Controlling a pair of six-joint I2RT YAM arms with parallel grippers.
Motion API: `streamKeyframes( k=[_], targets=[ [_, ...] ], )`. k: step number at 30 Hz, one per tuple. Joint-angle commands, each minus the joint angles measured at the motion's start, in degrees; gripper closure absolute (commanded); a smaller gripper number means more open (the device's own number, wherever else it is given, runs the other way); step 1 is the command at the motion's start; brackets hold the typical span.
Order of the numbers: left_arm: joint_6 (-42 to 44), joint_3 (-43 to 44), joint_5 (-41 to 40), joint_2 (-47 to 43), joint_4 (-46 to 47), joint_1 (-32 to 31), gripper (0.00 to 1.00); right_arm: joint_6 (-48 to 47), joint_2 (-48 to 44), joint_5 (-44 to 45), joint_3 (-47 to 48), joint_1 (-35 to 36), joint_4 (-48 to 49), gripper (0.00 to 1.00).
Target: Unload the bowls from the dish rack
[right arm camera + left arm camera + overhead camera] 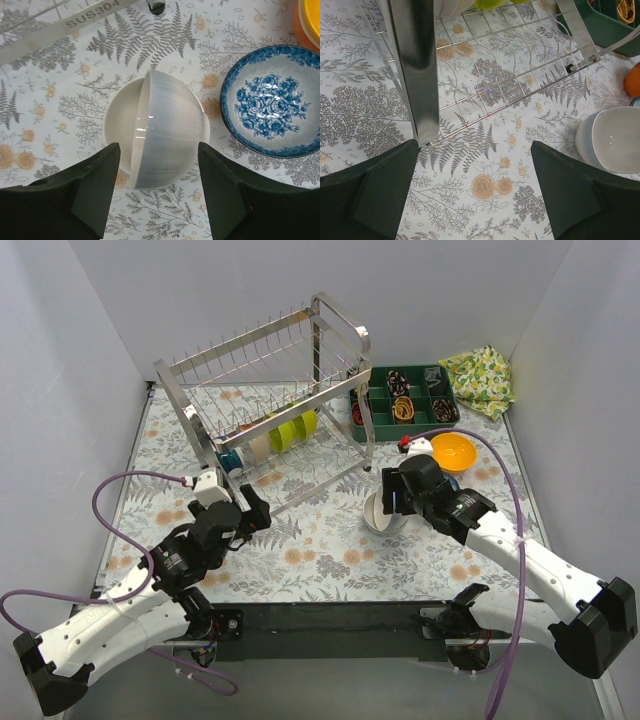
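The dish rack [265, 390] is shiny steel, with thin parallel wires on two slanted tiers and flat polished posts. It stands on the far left part of the tabletop [320, 570], which has a matte cover printed with grey ferns and orange roses. On its lower tier, lime green bowls [292, 430] stand on edge beside a pale bowl [258, 445]. A darker bowl at the left end is dark teal blue.

Just right of the rack's near corner, a glossy white bowl [170, 135] with faint brushed streaks on its outside leans on edge inside a second white bowl [112, 125]. Right of them lies a shallow blue-and-white bowl [270, 100] painted with roses. A smooth orange bowl [453, 452] lies beyond it, cut off in the right wrist view.

The right tool [157, 165] hangs over the white pair, its dark fingers spread wide and touching nothing. The left tool [474, 150] is likewise spread over bare tabletop by the rack's near post.

A dark green compartment tray [432, 375] and a lemon-print cloth [480, 378] sit far right.
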Motion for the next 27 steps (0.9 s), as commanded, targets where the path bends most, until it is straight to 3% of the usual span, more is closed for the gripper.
streamKeyframes(
  k=[1,10,17,27],
  targets=[
    [0.67,-0.24,-0.44,-1.18,0.62,0.37,0.03,-0.26,2.18,7.89,2.64,1.14,-3.12,0.32],
    [0.67,-0.33,-0.09,-1.44,0.8,0.28,0.03,-0.79,2.98,10.0,2.11,1.23,-3.3,0.73],
    [0.58,-0.33,-0.35,-1.8,0.54,0.37,0.03,0.35,3.25,9.57,0.54,0.89,-2.95,0.96],
    [0.5,-0.41,-0.44,-2.15,0.36,0.37,0.03,0.26,1.93,5.26,-5.26,-3.24,1.7,0.96]
  ],
)
